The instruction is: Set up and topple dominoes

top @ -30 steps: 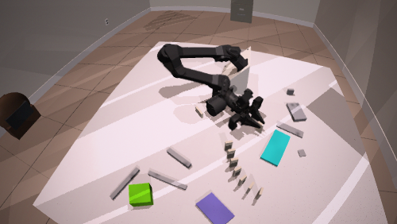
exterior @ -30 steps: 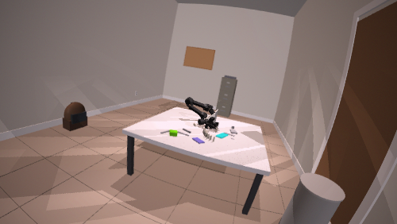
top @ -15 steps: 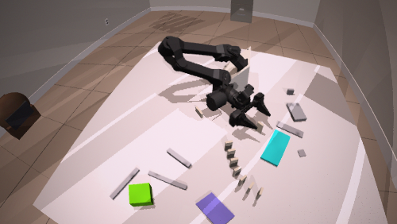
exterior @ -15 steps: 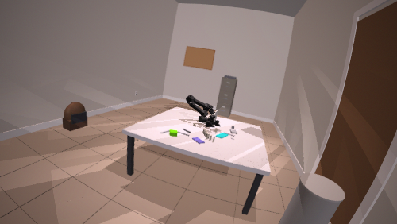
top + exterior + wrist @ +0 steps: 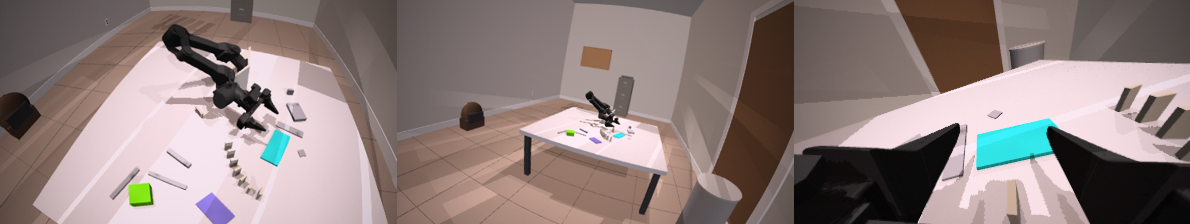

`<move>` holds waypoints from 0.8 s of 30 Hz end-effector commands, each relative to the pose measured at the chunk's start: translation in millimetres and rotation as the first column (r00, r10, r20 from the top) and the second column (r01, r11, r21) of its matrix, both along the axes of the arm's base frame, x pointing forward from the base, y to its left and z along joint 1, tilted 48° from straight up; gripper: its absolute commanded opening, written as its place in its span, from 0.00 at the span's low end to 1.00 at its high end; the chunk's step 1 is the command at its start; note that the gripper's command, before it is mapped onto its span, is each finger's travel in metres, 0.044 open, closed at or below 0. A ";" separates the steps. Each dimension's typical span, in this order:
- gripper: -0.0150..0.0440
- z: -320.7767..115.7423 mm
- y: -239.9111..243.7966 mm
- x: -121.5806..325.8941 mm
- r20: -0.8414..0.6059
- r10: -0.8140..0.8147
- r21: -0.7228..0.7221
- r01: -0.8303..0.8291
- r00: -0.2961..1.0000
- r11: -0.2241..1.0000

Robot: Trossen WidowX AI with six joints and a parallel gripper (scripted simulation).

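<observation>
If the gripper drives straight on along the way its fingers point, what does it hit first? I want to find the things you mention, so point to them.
Probably the small upright domino (image 5: 1012, 197), low between the open fingers of the gripper (image 5: 1002, 128) (image 5: 271, 121); if it passes above that, the cyan slab (image 5: 1014, 144) (image 5: 275, 148). Depth is unclear.

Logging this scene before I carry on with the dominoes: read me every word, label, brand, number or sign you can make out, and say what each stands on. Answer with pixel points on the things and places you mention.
None can be read in any view.
The filing cabinet (image 5: 241, 12) (image 5: 624, 95) has small pale marks on its drawer fronts, too small to tell whether they carry text.
No lettering can be made out on the standing dominoes (image 5: 237, 171) (image 5: 605, 136) (image 5: 1152, 108), the green block (image 5: 140, 194) (image 5: 570, 133) or the corkboard (image 5: 596, 58).
</observation>
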State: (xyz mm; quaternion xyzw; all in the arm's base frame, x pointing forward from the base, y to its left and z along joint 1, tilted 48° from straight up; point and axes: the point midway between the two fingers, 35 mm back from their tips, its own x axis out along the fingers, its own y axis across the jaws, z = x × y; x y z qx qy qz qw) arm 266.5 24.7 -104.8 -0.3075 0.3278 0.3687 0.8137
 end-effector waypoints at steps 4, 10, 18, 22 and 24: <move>1.00 -23.3 12.7 23.4 -0.310 -0.321 -0.024 0.331 0.895 0.943; 1.00 -26.1 27.7 36.6 -0.438 -0.693 -0.237 0.670 0.573 0.704; 1.00 -3.1 40.6 29.2 -0.198 -0.977 -0.440 0.883 0.081 0.163; 1.00 10.0 34.0 10.4 0.026 -0.992 -0.429 0.895 -0.126 -0.124; 1.00 20.1 31.7 4.4 0.135 -0.975 -0.390 0.895 -0.178 -0.218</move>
